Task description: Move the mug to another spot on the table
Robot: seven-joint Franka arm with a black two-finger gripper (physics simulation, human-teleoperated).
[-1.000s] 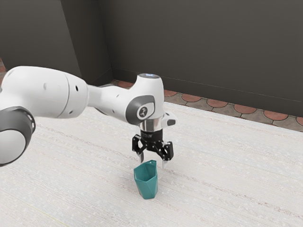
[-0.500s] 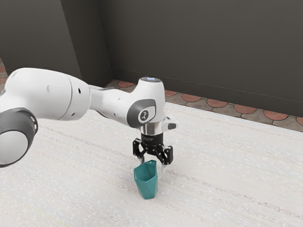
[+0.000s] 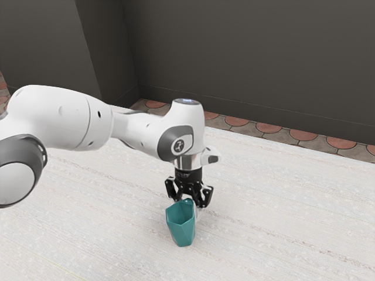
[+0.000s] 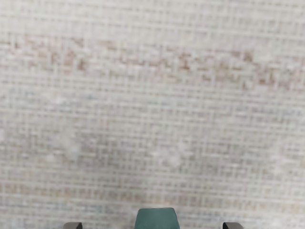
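I can read no words, numbers or brand names anywhere. The one mark is a small round emblem (image 3: 177, 142) on my arm's grey joint cap (image 3: 187, 132), above the mug (image 3: 180, 223); its figure is illegible.

The teal mug (image 3: 180, 225) looks smooth and matt (faintly sheened), the pale table (image 3: 293, 205) coarse and woven-grained.

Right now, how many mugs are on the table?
1. The teal mug stands upright on the white table, just under the hand. Nothing here could hide another.
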